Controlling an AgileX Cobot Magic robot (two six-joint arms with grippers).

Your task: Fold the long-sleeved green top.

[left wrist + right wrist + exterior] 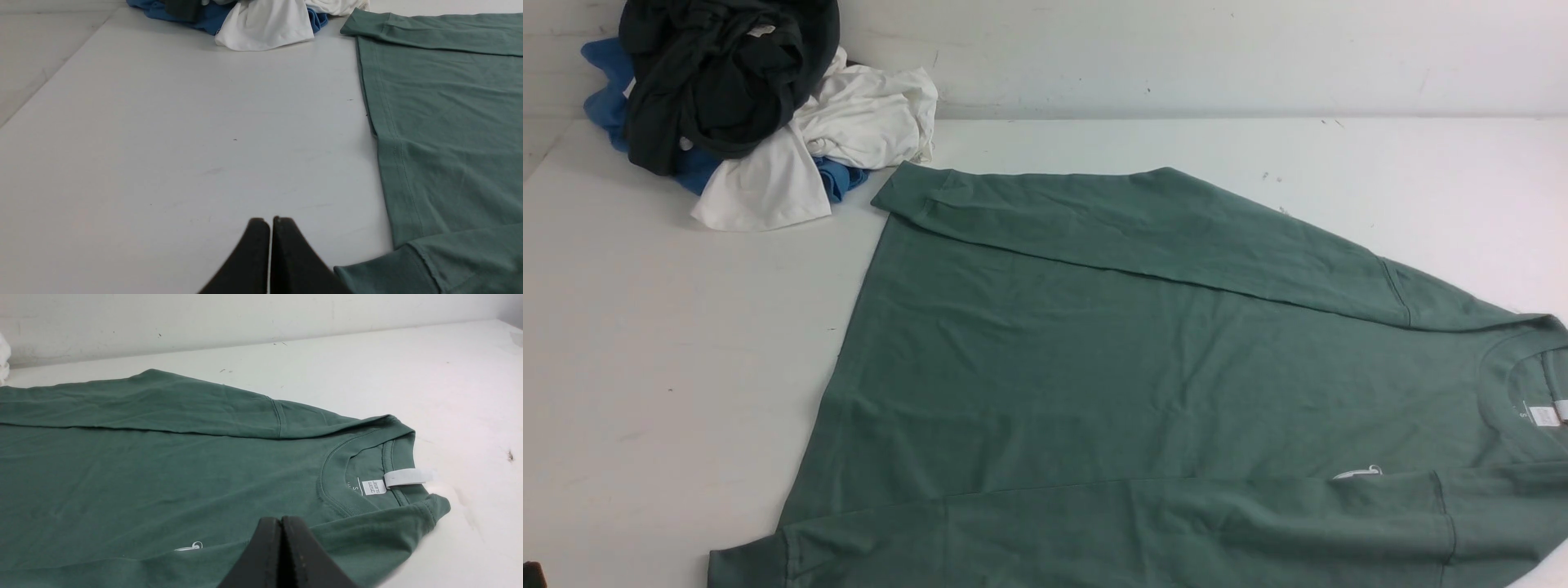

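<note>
The green long-sleeved top (1143, 367) lies flat on the white table, neck to the right and hem to the left. Both sleeves are folded in over the body, one along the far edge, one along the near edge. Its collar with a white neck label (406, 477) shows in the right wrist view. My left gripper (269, 222) is shut and empty above bare table, just left of the near sleeve's cuff (388, 273). My right gripper (282, 520) is shut and empty, hovering over the near shoulder below the collar. Only the tip of my left gripper shows in the front view, in the bottom left corner.
A heap of other clothes sits at the back left: a black-dark green garment (719, 73) on top of white (849, 122) and blue (605, 90) ones. A white wall (1217, 49) runs along the table's far edge.
</note>
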